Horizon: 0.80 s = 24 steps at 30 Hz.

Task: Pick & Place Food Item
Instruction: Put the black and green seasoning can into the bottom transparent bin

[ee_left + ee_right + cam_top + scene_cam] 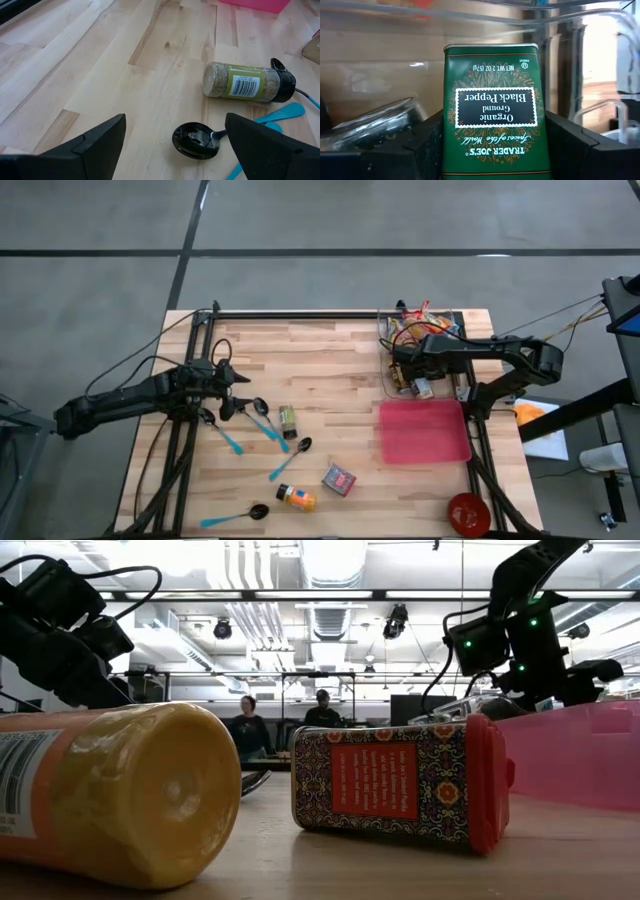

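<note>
Near table edge, low view: orange bottle (105,795) lying on its side with its yellow base toward the camera, patterned red-capped tin (400,783) lying beside it, pink tray (580,755) off to one side behind. From above: red bowl (467,513) at the near right corner, black-headed spoons with blue handles (290,458) scattered mid-left, green-label spice jar (288,421) lying on its side among them. Left gripper (232,388) is over the left part of the table, jaws wide, holding nothing; its wrist camera looks down at bare wood with one black spoon head (196,140) and the spice jar just beyond it. Right gripper (398,366) is reaching into the clear bin (386,330) at the far right of the table, behind the pink tray. Its wrist view shows the fingers (422,145) on either side of a green black pepper tin (494,112), tin upright between them and pressed against both, so it's gripped, inside the bin's clear walls. A dark-filled bag or jar (367,127) sits right next to the tin, can't tell which. Two people (248,727) in the room far behind the table.
</note>
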{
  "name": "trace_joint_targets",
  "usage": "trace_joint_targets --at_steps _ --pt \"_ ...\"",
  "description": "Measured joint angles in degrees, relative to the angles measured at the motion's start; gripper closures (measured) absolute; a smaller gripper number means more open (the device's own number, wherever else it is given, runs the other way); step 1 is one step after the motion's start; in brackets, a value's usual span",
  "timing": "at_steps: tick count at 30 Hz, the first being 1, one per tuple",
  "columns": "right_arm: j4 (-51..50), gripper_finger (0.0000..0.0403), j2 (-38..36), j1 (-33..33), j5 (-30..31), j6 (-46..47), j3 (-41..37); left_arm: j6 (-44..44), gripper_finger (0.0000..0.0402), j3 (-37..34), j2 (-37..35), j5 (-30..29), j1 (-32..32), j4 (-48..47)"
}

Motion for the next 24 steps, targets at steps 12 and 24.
trace_joint_targets --at_steps 12,24 --pt "5.0 0.0140 0.2 0.0 -1.5 0.0 -3.4 0.0 0.0057 0.0 0.0 0.0 0.0 0.0" --pt "5.9 0.0080 -0.7 0.0 -1.0 1.2 -4.1 0.0 0.0057 0.0 0.0 0.0 0.0 0.0"
